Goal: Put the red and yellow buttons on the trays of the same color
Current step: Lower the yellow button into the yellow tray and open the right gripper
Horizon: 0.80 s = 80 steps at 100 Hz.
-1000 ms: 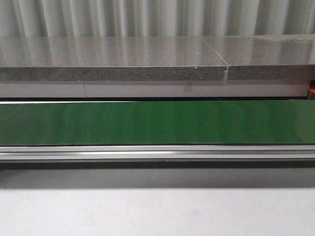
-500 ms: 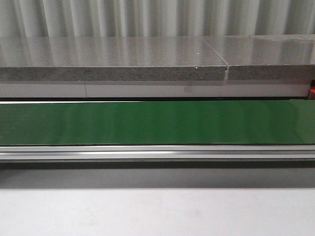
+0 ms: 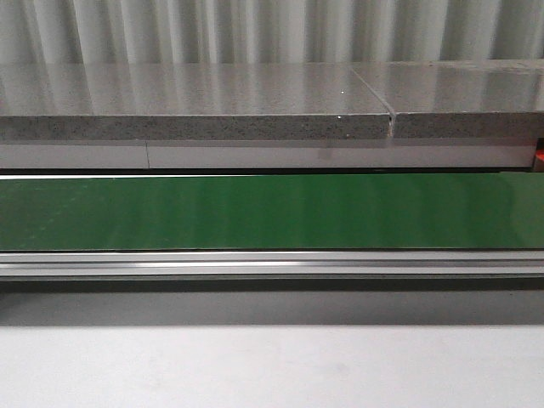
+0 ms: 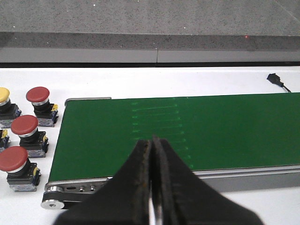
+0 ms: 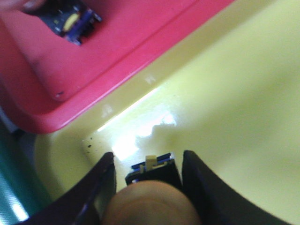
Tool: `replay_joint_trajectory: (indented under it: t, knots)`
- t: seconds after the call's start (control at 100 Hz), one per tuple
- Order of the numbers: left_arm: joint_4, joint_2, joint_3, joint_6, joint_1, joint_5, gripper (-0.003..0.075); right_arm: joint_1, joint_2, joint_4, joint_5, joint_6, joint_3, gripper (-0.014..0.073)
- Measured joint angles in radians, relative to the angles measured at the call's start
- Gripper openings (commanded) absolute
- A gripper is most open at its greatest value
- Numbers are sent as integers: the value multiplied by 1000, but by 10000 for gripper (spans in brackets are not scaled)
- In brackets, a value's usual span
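green conveyor belt (image 3: 272, 212) | grey stone counter (image 3: 187, 102) | black cable plug (image 4: 276, 80)

**Gloss, grit and brushed metal along the conveyor line**

A smooth green belt (image 3: 272, 212) with a soft sheen runs in a brushed aluminium rail (image 3: 272, 265). Behind the belt, a speckled stone-look slab (image 3: 187, 102) shines, backed by corrugated sheet (image 3: 255, 30). Beside the belt's end, 3 red buttons (image 4: 24, 125) show glossy plastic caps. The yellow tray (image 5: 234, 103) and red tray (image 5: 108, 51) look like glossy, smooth plastic.
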<state>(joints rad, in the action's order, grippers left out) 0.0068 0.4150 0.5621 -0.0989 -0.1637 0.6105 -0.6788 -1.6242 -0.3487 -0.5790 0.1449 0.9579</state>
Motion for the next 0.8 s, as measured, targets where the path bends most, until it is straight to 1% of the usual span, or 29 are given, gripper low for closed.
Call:
replay_joint_trajectory:
  t: [0.08, 0.15, 0.2, 0.32, 0.39, 0.44, 0.64, 0.8]
  knots:
    - [0, 0, 0, 0, 0, 0, -20, 0, -22, 0, 7, -2, 0, 148]
    - [0, 0, 0, 0, 0, 0, -20, 0, -32, 0, 11, -2, 0, 209]
    - [0, 0, 0, 0, 0, 0, -20, 0, -36, 0, 11, -2, 0, 283]
    - [0, 0, 0, 0, 0, 0, -20, 0, -37, 0, 11, -2, 0, 528]
    - [0, 0, 0, 0, 0, 0, -20, 0, -37, 0, 11, -2, 0, 617]
    - [0, 0, 0, 0, 0, 0, -20, 0, -37, 0, 11, -2, 0, 638]
    - [0, 0, 0, 0, 0, 0, -20, 0, -27, -15, 11, -2, 0, 636]
    - [0, 0, 0, 0, 0, 0, -20, 6, 63, -24, 15, -2, 0, 636]
